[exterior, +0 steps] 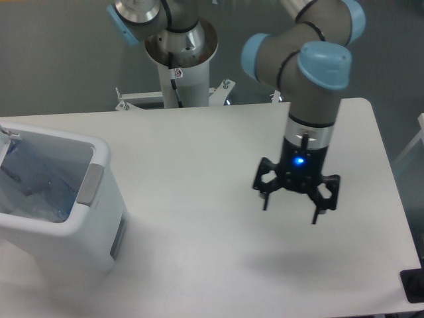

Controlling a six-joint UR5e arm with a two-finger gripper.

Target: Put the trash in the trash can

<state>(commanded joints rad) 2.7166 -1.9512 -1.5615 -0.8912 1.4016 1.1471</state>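
While I watched from the remote station, my gripper (290,213) hung over the right half of the white table (199,199), its two black fingers (265,199) spread wide with nothing between them, pointing down at a tilt and clear of the surface. A blue light glowed on the wrist just above the claw, and a soft shadow lay on the tabletop below and slightly toward the camera. The trash can (59,218) stood well apart at the table's left edge, a boxy white bin with a thick rounded rim and a grey panel on the side facing the arm. Inside it I could make out crumpled clear and bluish plastic, the trash (33,189), lying against the bin's inner walls, though I could not separate bottle from wrapper in that jumble. Behind the table rose the arm's pale base column (180,73), bolted to a metal bracket.
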